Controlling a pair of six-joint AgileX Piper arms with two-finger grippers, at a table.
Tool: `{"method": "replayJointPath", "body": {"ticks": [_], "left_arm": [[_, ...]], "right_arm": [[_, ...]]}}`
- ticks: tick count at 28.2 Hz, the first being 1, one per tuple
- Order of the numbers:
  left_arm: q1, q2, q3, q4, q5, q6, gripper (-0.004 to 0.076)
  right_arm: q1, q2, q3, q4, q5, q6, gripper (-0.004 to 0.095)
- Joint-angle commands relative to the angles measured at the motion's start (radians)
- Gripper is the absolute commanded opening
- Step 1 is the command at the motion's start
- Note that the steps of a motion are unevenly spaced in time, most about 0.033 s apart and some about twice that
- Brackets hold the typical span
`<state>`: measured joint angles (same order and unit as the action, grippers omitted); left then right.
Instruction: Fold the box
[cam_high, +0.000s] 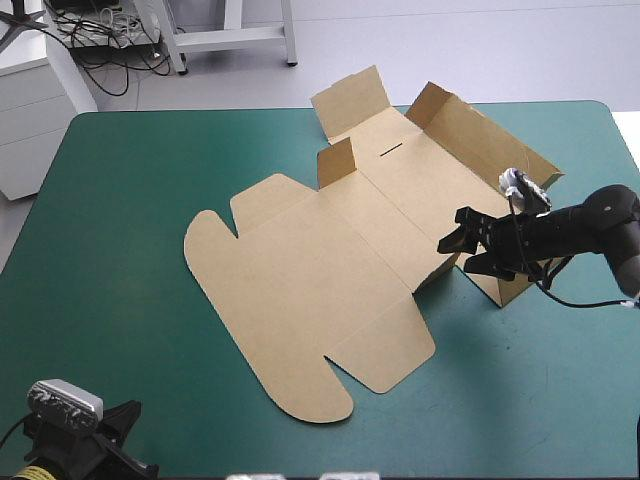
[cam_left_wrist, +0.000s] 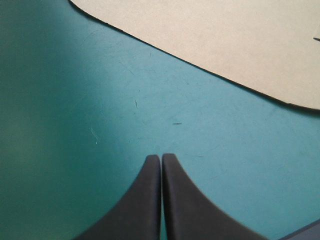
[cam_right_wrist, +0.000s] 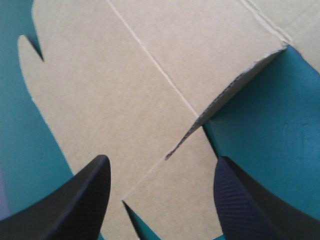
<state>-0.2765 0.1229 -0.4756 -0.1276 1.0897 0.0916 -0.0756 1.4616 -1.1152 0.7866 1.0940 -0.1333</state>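
The box (cam_high: 330, 270) lies near the middle of the high view, on the teal-green cover (cam_high: 120, 200). It is only partly formed. Its lid part (cam_high: 270, 290), with rounded corners, lies flat and reaches toward the lower left of the frame. Toward the upper right, some walls are raised. The long far wall (cam_high: 480, 135) stands tilted, and one flap (cam_high: 350, 100) stands at the far edge of the table. A small flap (cam_high: 337, 163) is upright just beside the slot.

The right gripper (cam_high: 458, 250) comes in from the right side of the frame. It hovers at the near right corner of the box, where a short wall (cam_high: 505, 288) is raised. Its two black fingers are spread apart and they hold nothing. In the right wrist view, the right gripper (cam_right_wrist: 161, 160) has flat brown board under and ahead of it. The cut edge of a raised wall (cam_right_wrist: 230, 90) runs ahead of the fingers, with bare cover beside it. Neither finger touches the board.

The left gripper (cam_left_wrist: 161, 157) is at the lower left corner of the high view, well apart from the box. Its fingers are pressed together into one point, with nothing between them. They are over bare cover, and the curved edge of the box lies ahead of them.
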Motion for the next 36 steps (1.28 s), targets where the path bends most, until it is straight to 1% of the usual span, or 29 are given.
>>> {"method": "replayJointPath", "body": {"ticks": [1, 4, 8, 12, 14, 17, 23, 28, 29, 31, 33, 34, 35, 36], "left_arm": [[-0.005, 0.019, -0.025, -0.008, -0.059, -0.008, -0.0010], [-0.005, 0.019, -0.025, -0.008, -0.059, -0.008, -0.0010], [-0.005, 0.019, -0.025, -0.008, -0.059, -0.008, -0.0010], [-0.005, 0.019, -0.025, -0.008, -0.059, -0.008, -0.0010], [-0.005, 0.019, -0.025, -0.008, -0.059, -0.008, -0.0010], [-0.005, 0.019, -0.025, -0.008, -0.059, -0.008, -0.0010], [-0.005, 0.019, -0.025, -0.008, -0.059, -0.008, -0.0010], [-0.005, 0.019, -0.025, -0.008, -0.059, -0.008, -0.0010], [-0.005, 0.019, -0.025, -0.008, -0.059, -0.008, -0.0010], [-0.005, 0.019, -0.025, -0.008, -0.059, -0.008, -0.0010], [-0.005, 0.019, -0.025, -0.008, -0.059, -0.008, -0.0010], [-0.005, 0.019, -0.025, -0.008, -0.059, -0.008, -0.0010], [-0.005, 0.019, -0.025, -0.008, -0.059, -0.008, -0.0010], [-0.005, 0.019, -0.025, -0.008, -0.059, -0.008, -0.0010]], "right_arm": [[0.066, -0.032, -0.034, -0.076, -0.070, 0.111, 0.0552], [0.143, -0.032, -0.034, -0.169, -0.144, 0.250, 0.0552], [0.237, -0.028, -0.034, -0.327, -0.249, 0.518, 0.0552], [0.288, 0.002, -0.034, -0.465, -0.259, 0.708, 0.0552], [0.301, 0.026, -0.034, -0.502, -0.261, 0.766, 0.0552], [0.305, 0.059, -0.034, -0.507, -0.289, 0.803, 0.0552], [0.305, 0.104, -0.034, -0.452, -0.399, 0.818, 0.0552], [0.305, 0.111, -0.034, -0.455, -0.397, 0.818, 0.0550], [0.305, 0.111, -0.034, -0.455, -0.397, 0.818, 0.0535], [0.305, 0.111, -0.034, -0.456, -0.397, 0.820, 0.0460], [0.305, 0.111, -0.034, -0.460, -0.397, 0.826, 0.0330], [0.305, 0.111, -0.034, -0.466, -0.397, 0.826, 0.0183], [0.305, 0.111, -0.034, -0.472, -0.397, 0.828, 0.0096], [0.305, 0.111, -0.034, -0.484, -0.397, 0.833, -0.0017]]}}
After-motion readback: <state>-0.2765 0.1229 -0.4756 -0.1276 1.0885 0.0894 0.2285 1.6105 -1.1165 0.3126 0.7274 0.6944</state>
